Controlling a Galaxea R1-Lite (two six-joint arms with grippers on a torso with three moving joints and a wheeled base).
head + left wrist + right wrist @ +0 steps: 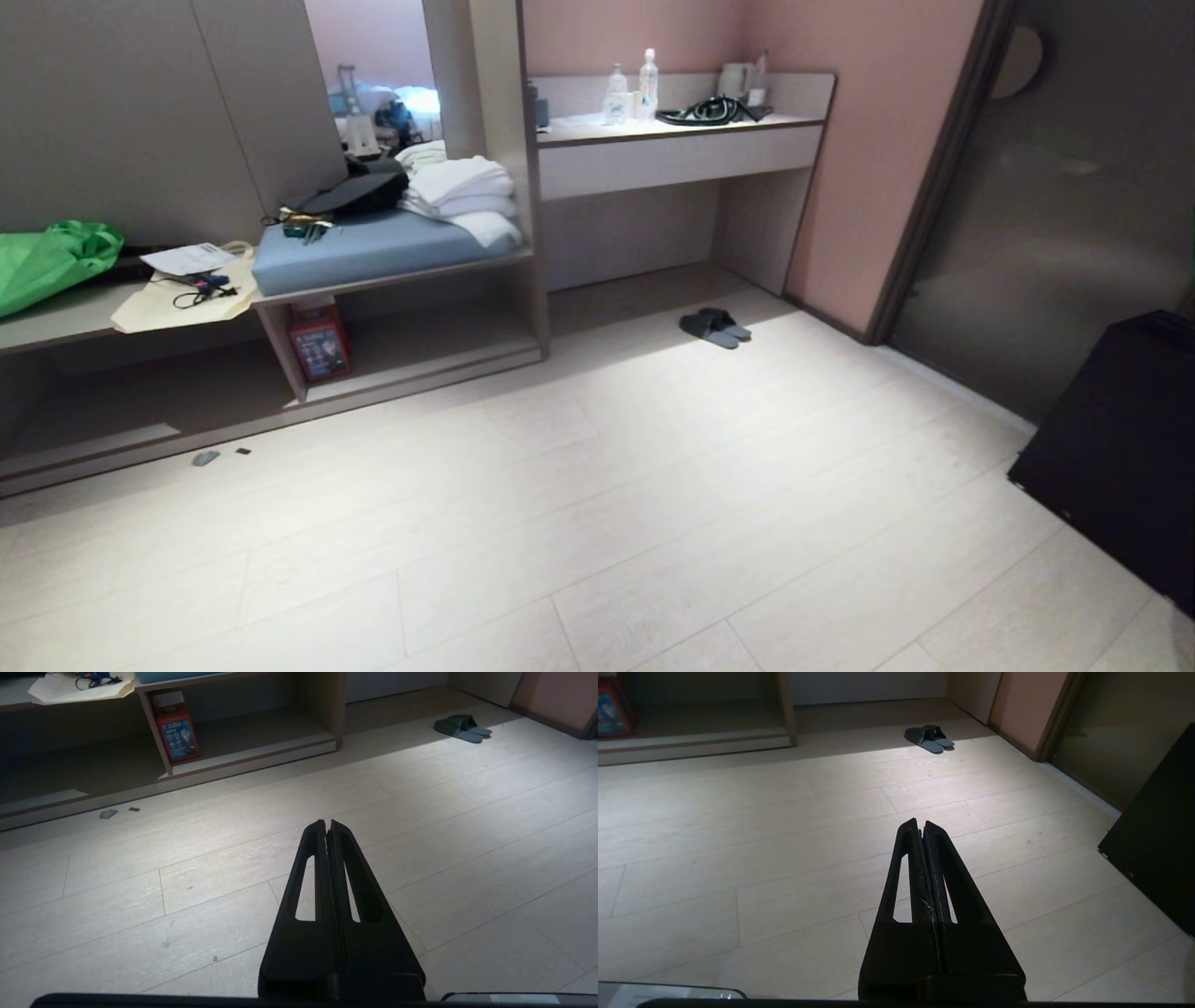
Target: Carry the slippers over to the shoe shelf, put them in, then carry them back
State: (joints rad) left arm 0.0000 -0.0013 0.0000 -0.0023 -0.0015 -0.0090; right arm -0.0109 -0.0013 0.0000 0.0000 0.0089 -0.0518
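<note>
- The pair of flat dark-grey open-toe slide slippers (714, 327) is lying side by side on the pale plank floor (653, 523), in front of the desk recess and well apart from the shoe shelf (429, 345), the low open-front cubby of the taupe wood-grain bench under the blue seat cushion (373, 252).
- Only the head view is showing what is sitting above the shoe shelf: folded white towels (462, 191) and a black bag (350, 194) on the cushion, and a green bag (51, 261) on the bench surface further from the slippers.
- The head view is showing neither arm; each tool is appearing only in its own wrist view.
- The left wrist view is taking in the shoe shelf with a red box (177, 730) standing at its end furthest from the slippers, plus two small scraps (108, 813) lying on the floor before the neighbouring cubby.
- The right wrist view is showing a black cabinet (1153, 844) well away from the shoe shelf, to the right of the slippers.
- The left tool (327, 823) is hanging over bare floor, pointing forward and down, its fingers pressed together and holding nothing.
- The right tool (921, 822) is hanging likewise over bare floor, well short of the slippers, fingers closed tight and empty.
</note>
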